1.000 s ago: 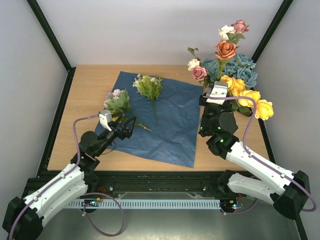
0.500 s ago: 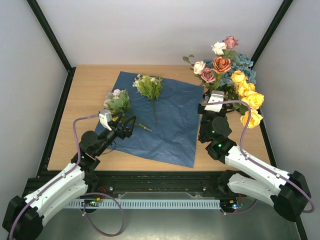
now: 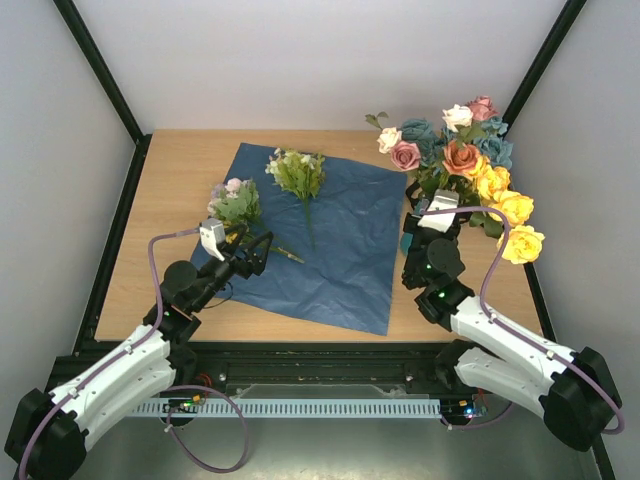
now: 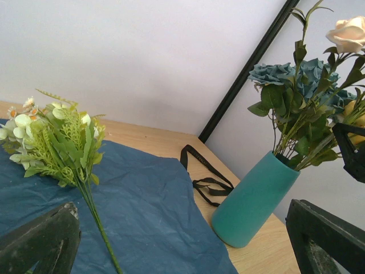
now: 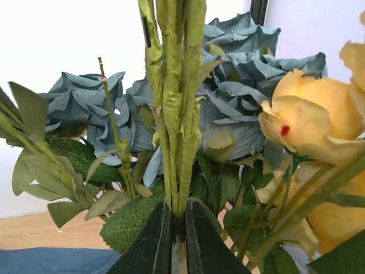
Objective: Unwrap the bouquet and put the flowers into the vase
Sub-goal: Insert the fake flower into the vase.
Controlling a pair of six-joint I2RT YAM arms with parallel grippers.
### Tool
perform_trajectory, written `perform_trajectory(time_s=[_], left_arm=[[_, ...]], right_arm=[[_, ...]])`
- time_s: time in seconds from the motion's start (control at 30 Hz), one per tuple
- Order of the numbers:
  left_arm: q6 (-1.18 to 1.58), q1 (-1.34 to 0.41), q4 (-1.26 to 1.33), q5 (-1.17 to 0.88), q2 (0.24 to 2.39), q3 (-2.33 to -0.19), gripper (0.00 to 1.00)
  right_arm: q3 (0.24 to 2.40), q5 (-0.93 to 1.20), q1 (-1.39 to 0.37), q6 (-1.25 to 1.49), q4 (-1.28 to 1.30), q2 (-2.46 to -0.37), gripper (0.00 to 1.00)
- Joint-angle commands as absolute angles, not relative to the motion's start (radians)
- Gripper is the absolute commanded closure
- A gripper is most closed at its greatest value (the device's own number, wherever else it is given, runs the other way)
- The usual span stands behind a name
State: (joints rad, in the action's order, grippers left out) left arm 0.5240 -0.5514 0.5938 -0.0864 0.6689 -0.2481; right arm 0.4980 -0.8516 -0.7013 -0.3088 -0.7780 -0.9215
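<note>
Now my right gripper (image 5: 174, 225) is clenched on the taped green stems of the flowers (image 3: 460, 160), pinching them between both fingers, though the pinch looks about to ease. Over the last second the bunch has come down: the blooms stood higher above the far right corner of the bench, then dipped, and they now sit lower and fan out toward the right edge. From my left wrist view the stems run into the mouth of the vase (image 4: 251, 205), which stands on the bench just off the right edge of the blue paper (image 3: 340, 240), with the black ribbon (image 4: 205, 177) lying loose behind it. I judge that the main bunch is seated, so releasing it without tipping the vase is what matters next. My left gripper (image 3: 256, 254) hangs fully released and holds nothing, high over the near left part of the paper. Among the sprigs not yet in the vase are a green sprig (image 3: 298, 175) on the far part of the paper and a paler sprig (image 3: 235, 203) at its left edge, just beyond my left fingers.
</note>
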Motion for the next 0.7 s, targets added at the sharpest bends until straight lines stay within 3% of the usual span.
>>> perform_trajectory(time_s=[0.0,0.67], left_arm=[[0.525,-0.557,0.642,-0.086,0.679,-0.248,0.01],[0.523,-0.556,0.646,-0.089,0.689,-0.247,0.01]], right_arm=[[0.481,-0.858,-0.694,-0.223,-0.745,-0.902,0.92],[0.437,-0.911,-0.686,-0.125,-0.715,-0.96,0.89]])
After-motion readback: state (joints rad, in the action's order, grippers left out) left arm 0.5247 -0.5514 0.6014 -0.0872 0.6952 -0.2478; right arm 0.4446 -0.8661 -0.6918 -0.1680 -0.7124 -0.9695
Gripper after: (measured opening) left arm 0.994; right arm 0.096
